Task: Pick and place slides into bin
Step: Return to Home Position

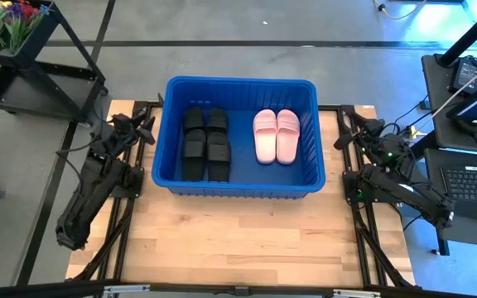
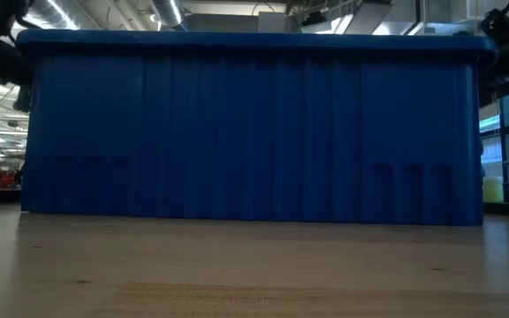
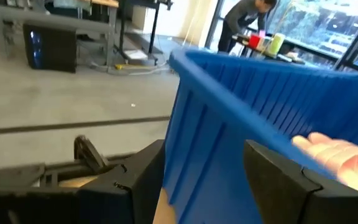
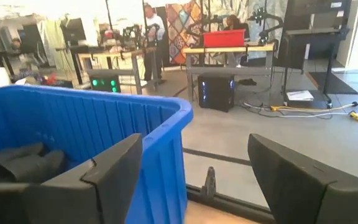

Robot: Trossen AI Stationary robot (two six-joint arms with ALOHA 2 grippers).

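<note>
Okay, job looks done. The four black slides [image 1: 205, 142] lie in the left part of the bin [image 1: 240, 189] and the pink pair [image 1: 276, 136] toward its right, apart from them. The bin sits at the back of the surface [image 1: 238, 244], centred left to right. My left hand [image 1: 142, 130] is just outside the bin's left wall, fingers spread and empty. My right hand [image 1: 348, 132] is the same at the right wall. The slides look light, soft and bendy. For any regrasp, I'd pinch the wide strap.
</note>
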